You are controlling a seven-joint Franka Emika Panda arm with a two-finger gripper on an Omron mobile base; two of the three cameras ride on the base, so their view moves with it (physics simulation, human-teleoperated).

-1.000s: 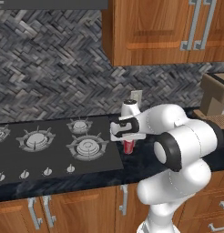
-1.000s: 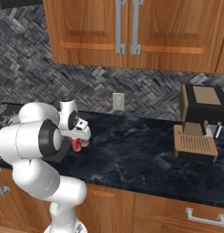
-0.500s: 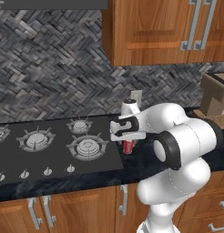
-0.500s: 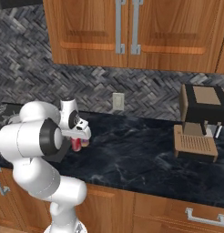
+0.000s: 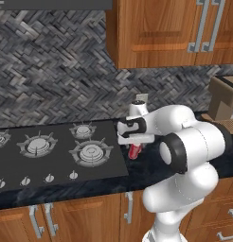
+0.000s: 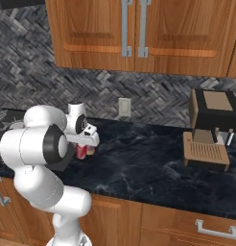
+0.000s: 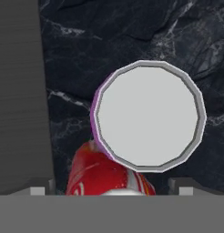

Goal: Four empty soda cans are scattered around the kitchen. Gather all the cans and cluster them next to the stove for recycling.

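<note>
A red soda can leans tilted on the black counter just right of the stove. My gripper hangs right over it, open, a finger on each side with a gap to the can. In the hand view the red can sits low between the fingertips. Just beyond it stands a second can with a wide silvery top and pink-purple side. The right base view shows both, the red can and the paler one, under the gripper.
A coffee machine stands on the counter at the right, with a wall outlet on the herringbone backsplash. Wood cabinets hang above. The stove's flat edge runs close beside the cans. Bare black counter lies between cans and coffee machine.
</note>
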